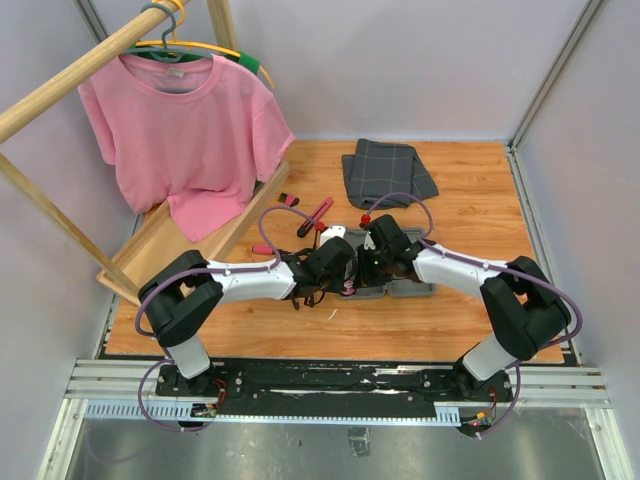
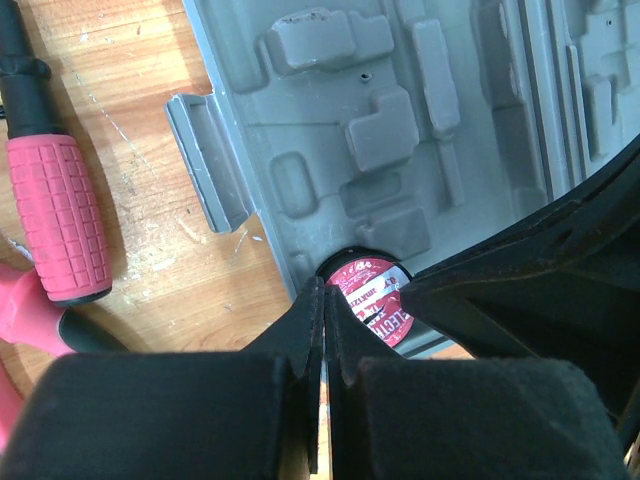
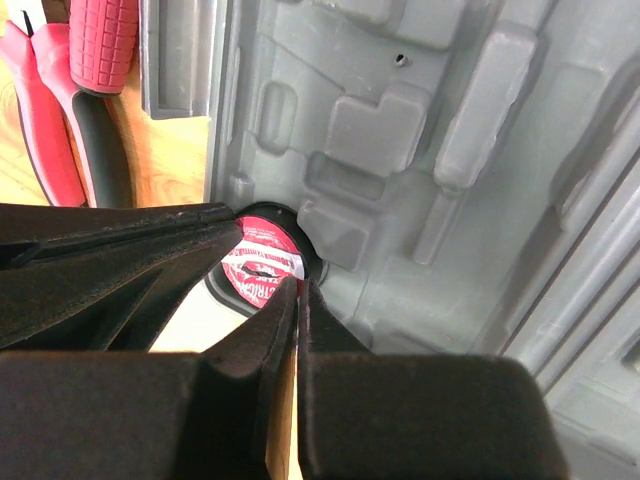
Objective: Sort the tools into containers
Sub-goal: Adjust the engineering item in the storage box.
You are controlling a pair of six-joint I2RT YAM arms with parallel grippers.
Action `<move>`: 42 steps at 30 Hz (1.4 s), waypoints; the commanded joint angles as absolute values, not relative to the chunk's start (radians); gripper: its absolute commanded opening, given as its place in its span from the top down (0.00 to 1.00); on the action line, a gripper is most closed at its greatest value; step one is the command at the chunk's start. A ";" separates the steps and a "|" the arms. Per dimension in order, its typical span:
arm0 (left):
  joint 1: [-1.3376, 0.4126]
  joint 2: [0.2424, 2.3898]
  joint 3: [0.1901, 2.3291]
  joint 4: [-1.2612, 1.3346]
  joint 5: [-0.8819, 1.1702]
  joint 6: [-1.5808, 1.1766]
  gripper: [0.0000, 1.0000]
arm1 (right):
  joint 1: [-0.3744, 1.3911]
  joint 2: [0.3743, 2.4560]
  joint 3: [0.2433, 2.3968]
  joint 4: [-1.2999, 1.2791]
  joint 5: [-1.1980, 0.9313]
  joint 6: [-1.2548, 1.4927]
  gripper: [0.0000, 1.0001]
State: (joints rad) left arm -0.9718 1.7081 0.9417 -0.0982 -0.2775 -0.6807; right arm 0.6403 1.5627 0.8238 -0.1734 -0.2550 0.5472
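A grey moulded tool case (image 1: 408, 290) lies open on the wooden table, and both arms meet over its left end. A roll of electrical tape with a red label (image 2: 372, 297) (image 3: 256, 266) sits in a round recess at the case's edge. My left gripper (image 2: 325, 300) (image 1: 345, 270) is shut, tips just left of the roll, nothing seen between them. My right gripper (image 3: 298, 286) (image 1: 372, 262) is shut too, tips at the roll's right rim. Each wrist view shows the other gripper as a black mass beside the roll. A red ribbed tool handle (image 2: 58, 215) (image 3: 100, 40) lies on the wood beside the case.
Red-handled pliers (image 1: 316, 214) lie left of the case, and small red-and-black tools (image 1: 288, 200) (image 1: 262, 248) lie behind the arms. A folded grey cloth (image 1: 388, 172) rests at the back. At the left a wooden rack (image 1: 160, 240) carries a pink T-shirt (image 1: 185, 130).
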 commanded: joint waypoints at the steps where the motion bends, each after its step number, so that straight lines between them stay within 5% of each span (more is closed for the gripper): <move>1: -0.976 1.743 0.901 -0.125 -0.252 -0.678 0.99 | 0.684 1.626 0.758 -0.241 -0.166 0.537 1.00; 14: -0.978 1.747 0.871 -0.112 -0.247 -0.691 1.00 | 0.694 1.668 0.687 -0.183 -0.168 0.557 0.99; 27: -0.979 1.732 0.885 -0.140 -0.296 -0.671 1.00 | 0.694 1.439 0.754 -0.130 -0.268 0.550 0.89; 42: -0.978 1.767 0.906 -0.179 -0.317 -0.676 1.00 | 0.691 1.405 0.707 -0.146 -0.152 0.579 0.91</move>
State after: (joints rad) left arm -0.9722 1.7000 0.9138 -0.0559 -0.2913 -0.6811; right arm 0.6777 1.4105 0.7380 -0.1238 -0.2089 0.5640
